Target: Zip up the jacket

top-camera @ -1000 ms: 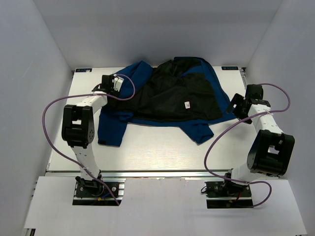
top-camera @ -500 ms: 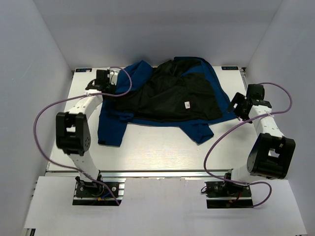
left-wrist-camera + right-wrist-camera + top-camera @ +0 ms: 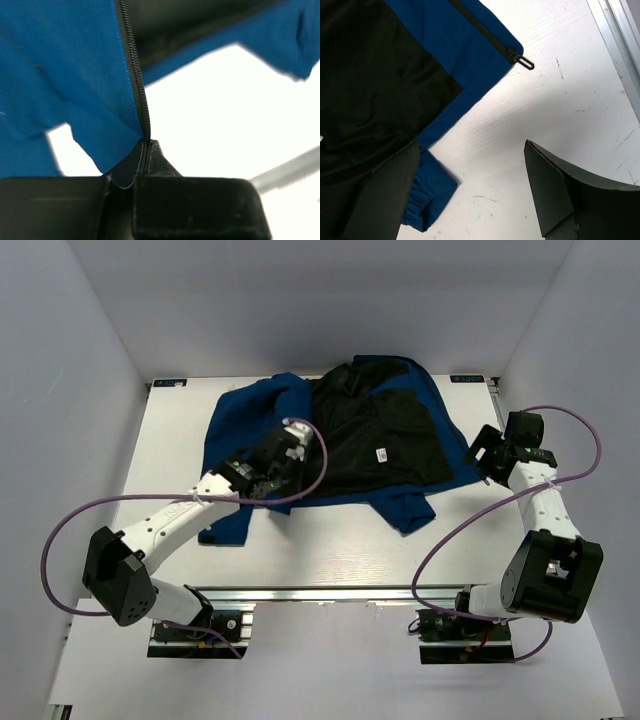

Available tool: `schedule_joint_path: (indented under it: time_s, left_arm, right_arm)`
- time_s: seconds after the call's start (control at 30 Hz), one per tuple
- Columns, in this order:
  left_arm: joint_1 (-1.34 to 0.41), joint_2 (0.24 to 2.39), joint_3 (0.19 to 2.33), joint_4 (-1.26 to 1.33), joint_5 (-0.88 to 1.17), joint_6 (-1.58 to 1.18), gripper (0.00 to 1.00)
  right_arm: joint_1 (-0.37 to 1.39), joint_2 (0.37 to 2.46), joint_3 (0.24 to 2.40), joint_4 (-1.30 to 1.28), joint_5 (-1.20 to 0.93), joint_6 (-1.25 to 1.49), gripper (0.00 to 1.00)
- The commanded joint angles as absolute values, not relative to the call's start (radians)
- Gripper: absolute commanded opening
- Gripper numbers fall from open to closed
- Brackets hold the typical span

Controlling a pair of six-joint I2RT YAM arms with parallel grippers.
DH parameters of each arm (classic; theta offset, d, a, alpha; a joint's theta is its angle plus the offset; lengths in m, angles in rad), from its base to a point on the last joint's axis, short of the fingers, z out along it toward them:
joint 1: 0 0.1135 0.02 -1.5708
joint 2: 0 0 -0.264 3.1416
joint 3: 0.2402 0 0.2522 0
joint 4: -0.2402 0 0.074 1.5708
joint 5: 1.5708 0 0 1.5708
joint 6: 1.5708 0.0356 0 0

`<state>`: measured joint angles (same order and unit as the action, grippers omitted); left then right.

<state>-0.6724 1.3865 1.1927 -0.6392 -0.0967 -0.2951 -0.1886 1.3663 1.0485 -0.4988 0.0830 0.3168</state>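
We find the jacket (image 3: 370, 440) lying open on the table (image 3: 330, 545) in the upper middle of the overhead frame. Its black lining faces up, and blue shell shows along its left and right borders. One sleeve (image 3: 225, 510) trails toward the lower left. A small white label (image 3: 380, 452) sits on the lining near the centre. The left gripper (image 3: 283, 455) reaches in over the jacket's left part, just left of the frame's centre. In the left wrist view its jaws are pressed together. They pinch the blue front edge at the lower end of the zipper teeth (image 3: 136, 75), which run from the fingertips (image 3: 156, 156) up to the top of that frame. The right gripper (image 3: 487, 450) stands at the right of the overhead frame, just beside the jacket's right border. In the right wrist view its jaws are spread wide, with only bare table and the blue edge seen between them. The slider (image 3: 520, 59), pull tab out, lies at the corner of the blue edge in the upper middle of that frame, apart from both fingers. A blue cuff (image 3: 427, 200) lies at the lower left, close to the finger on that side.
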Motion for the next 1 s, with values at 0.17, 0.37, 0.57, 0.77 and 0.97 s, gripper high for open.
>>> schedule_joint_path:
  time_s: [0.17,0.37,0.57,0.77,0.97]
  left_arm:
    - [-0.871,1.535,1.037,-0.557,0.087,-0.534,0.00]
    - [-0.871,1.699,1.042,-0.434,0.192,-0.528,0.19]
    - [-0.871,1.746,1.069,-0.500,0.158,-0.492,0.83]
    - [-0.871,1.602,1.166,-0.607,0.158,-0.439,0.98]
    - [-0.867,1.421,1.238,-0.681,0.048,-0.419,0.98]
  right_arm:
    - [-0.192,1.384,1.025,-0.457,0.066,0.318,0.89]
    - [-0.209,1.479,1.074,-0.460,0.023,0.293,0.89]
    - [-0.271,1.517,1.081,-0.436,-0.029,0.301,0.89]
    - [-0.356,1.600,1.140,-0.429,-0.043,0.253,0.89]
    - [-0.385,1.683,1.138,-0.368,-0.130,0.253,0.89]
